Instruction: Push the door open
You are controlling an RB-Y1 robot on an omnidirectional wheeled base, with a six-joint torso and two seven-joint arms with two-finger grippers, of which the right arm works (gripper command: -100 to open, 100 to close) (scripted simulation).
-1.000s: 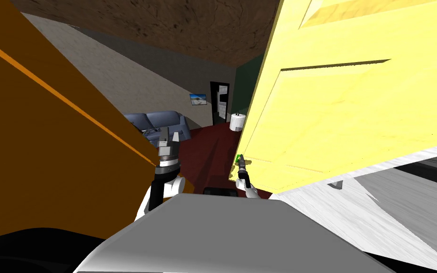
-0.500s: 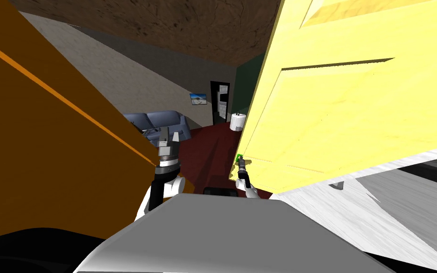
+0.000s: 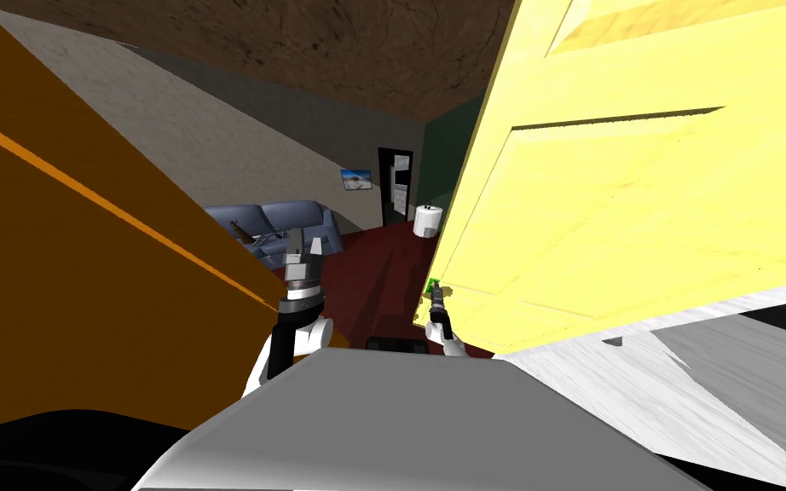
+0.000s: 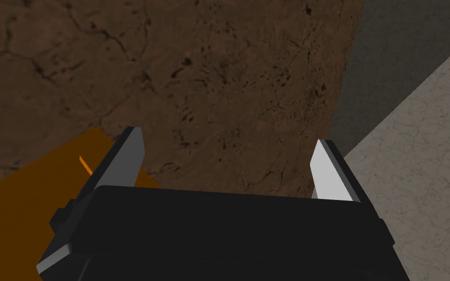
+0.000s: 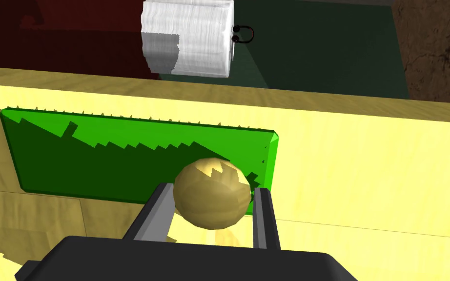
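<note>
Right gripper (image 5: 213, 191) pinching knob (image 5: 212, 202) on yellow door (image 3: 638, 213).

Pale yellow with faint wood grain on the door (image 3: 638, 213), darker tan along its edge. Bright green on the plate (image 5: 97, 146), with jagged dark shading across it. Dull gold on the knob (image 5: 213, 195). Brown and cracked on the ceiling (image 3: 340, 51). Orange with a lighter stripe on the panel (image 3: 67, 281). Blue-grey sofa (image 3: 297, 220), dark red floor (image 3: 374, 273), mottled grey wall (image 3: 212, 145), white cylinder (image 3: 426, 220).
</note>
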